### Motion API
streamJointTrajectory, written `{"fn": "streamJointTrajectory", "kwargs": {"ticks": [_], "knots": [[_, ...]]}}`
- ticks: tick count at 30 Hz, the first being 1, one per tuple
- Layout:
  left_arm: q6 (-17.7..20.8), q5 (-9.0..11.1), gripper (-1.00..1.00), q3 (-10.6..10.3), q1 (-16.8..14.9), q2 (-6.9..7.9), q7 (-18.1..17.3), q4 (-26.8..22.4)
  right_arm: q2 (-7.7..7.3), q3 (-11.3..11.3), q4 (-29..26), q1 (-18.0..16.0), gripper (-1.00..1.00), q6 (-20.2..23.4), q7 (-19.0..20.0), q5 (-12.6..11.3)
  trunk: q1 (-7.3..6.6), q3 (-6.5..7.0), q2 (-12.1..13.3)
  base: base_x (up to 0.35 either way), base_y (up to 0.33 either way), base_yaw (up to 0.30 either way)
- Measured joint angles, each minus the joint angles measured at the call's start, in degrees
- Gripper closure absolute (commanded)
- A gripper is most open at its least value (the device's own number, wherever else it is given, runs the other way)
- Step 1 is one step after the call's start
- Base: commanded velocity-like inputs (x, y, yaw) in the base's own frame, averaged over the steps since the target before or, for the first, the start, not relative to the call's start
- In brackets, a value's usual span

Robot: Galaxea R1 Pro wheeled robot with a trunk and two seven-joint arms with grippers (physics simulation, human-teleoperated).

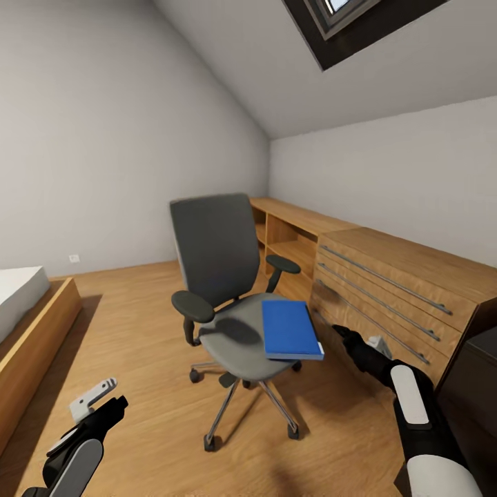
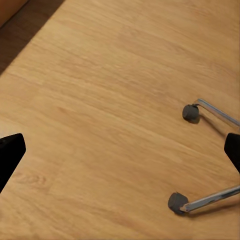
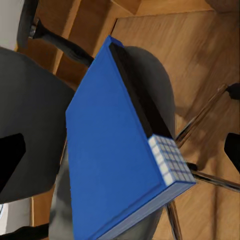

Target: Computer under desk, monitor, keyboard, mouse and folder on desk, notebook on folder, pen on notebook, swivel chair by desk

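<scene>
The swivel chair (image 1: 214, 276) stands on the wood floor in the middle of the bedroom, grey back toward the far wall. The blue folder (image 1: 290, 329) lies flat on the right side of its seat, one corner hanging over the edge. My right gripper (image 1: 347, 336) hovers just right of that folder, open. In the right wrist view the folder (image 3: 110, 150) sits between the spread fingers of the right gripper (image 3: 120, 155), with nothing gripped. My left gripper (image 1: 109, 408) hangs low at the chair's front left, open over bare floor (image 2: 100, 125).
A light wood cabinet with long drawers (image 1: 393, 290) and open shelves (image 1: 290, 241) runs along the right wall, close behind my right arm. The bed (image 1: 27, 324) is at the left. Chair castors (image 2: 190, 112) lie near the left gripper. A dark unit (image 1: 476, 386) is at the right edge.
</scene>
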Motion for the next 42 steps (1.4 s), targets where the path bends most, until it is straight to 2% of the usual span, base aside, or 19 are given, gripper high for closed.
{"fn": "streamJointTrajectory", "kwargs": {"ticks": [18, 23, 32, 39, 40, 42], "knots": [[0.01, 0.0, -1.0, 0.0, 0.0, -0.01, 0.0, 0.0, 0.01, -0.67, -0.13, 0.0, -1.0, 0.25, -0.05, 0.0, 3.95, -3.23, -7.21, 0.0, 0.0, -0.001], [0.01, 0.0, -1.0, 0.0, 0.0, -0.05, 0.0, 0.0, 0.01, -1.45, -0.08, 0.0, -1.0, 0.23, -0.06, 0.08, 4.09, -4.34, -7.28, 0.0, 0.0, 0.0], [0.01, 0.0, -1.0, 0.0, 0.0, -0.06, 0.0, 0.0, 0.01, -1.54, 0.76, 0.0, -1.0, 0.18, 0.02, 0.08, 4.32, -6.34, -7.4, 0.0, 0.0, 0.0], [0.16, 0.07, -1.0, -0.09, 0.0, -0.06, 0.0, 0.15, 0.0, -1.58, 3.67, 0.0, -1.0, 0.35, 2.42, -0.5, 4.31, -6.34, -7.41, 0.0, 0.0, 0.0], [0.17, 0.08, -1.0, -0.09, 0.0, -0.06, 0.04, 0.23, 0.0, -1.57, 4.67, 0.0, -1.0, 0.42, 3.7, -0.63, 4.32, -6.34, -7.41, 0.0, 0.0, 0.0], [0.18, 0.02, -1.0, -0.09, 0.0, -0.06, 0.08, 0.33, -0.04, -1.51, 7.45, 0.0, -1.0, 0.48, 5.96, -3.35, 4.31, -6.34, -7.41, 0.0, 0.0, 0.0]]}}
